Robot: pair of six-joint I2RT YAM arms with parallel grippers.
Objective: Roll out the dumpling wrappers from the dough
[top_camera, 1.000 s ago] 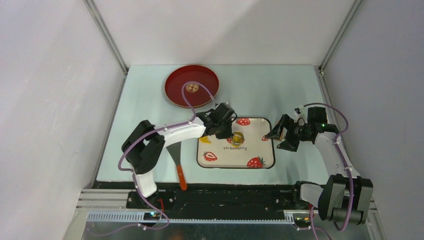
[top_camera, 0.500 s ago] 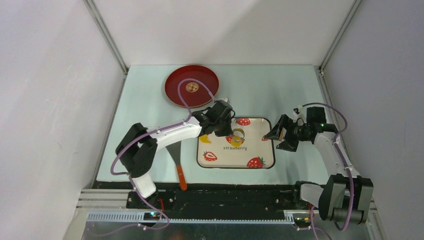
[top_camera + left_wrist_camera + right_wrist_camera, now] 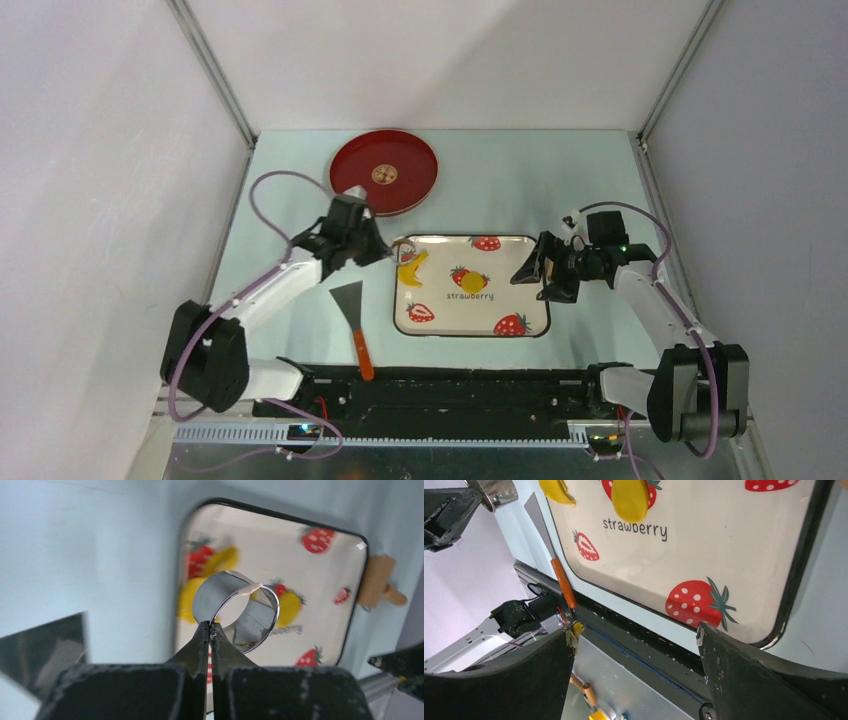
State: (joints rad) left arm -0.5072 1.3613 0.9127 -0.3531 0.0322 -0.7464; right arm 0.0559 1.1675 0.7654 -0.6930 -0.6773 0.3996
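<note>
While left jaws pinch a shiny metal ring (image 3: 220, 595), right jaws gape by the glossy tray (image 3: 734, 550).

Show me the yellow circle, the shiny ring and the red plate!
yellow circle (image 3: 473, 283), top view, its middle.
shiny ring (image 3: 210, 594), left wrist view, its inside wall.
red plate (image 3: 412, 155), top view, bare red floor.

a strawberry-printed tray (image 3: 505, 290) sits on the counter (image 3: 560, 180), carrying a round yellow dumpling wrapper (image 3: 473, 283) near its middle and a crescent of dough (image 3: 410, 268) by its left edge. a red plate (image 3: 410, 165) lies beyond. the left pincer (image 3: 380, 250), a metal ring (image 3: 397, 246) at its tip, is at the tray's far-left corner; the right pincer (image 3: 535, 272) stands spread just off the right edge. an orange-handled scraper (image 3: 355, 320) lies left of the tray.
</note>
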